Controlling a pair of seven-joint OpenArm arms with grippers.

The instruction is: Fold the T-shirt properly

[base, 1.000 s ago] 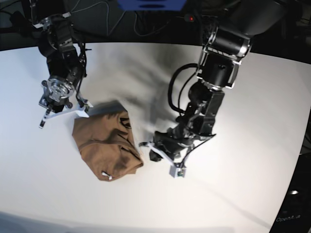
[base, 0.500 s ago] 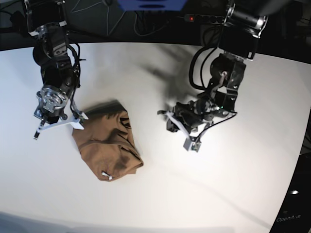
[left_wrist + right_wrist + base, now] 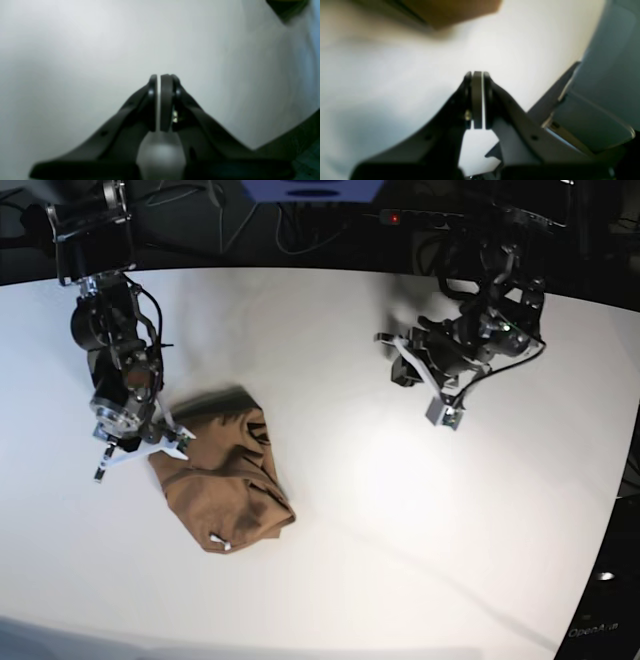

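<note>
The crumpled tan-brown thin-fabric T-shirt (image 3: pixel 226 487) lies on the white table (image 3: pixel 420 530), just right of the pressed-together, empty right gripper (image 3: pixel 140 452); the left gripper (image 3: pixel 425 385), likewise closed, hangs far right

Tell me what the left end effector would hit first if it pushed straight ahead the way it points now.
Probably just the bare white table. The left end effector, shut and empty, faces plain tabletop in its wrist view. The T-shirt lies far off across the table. Depth is unclear.
</note>
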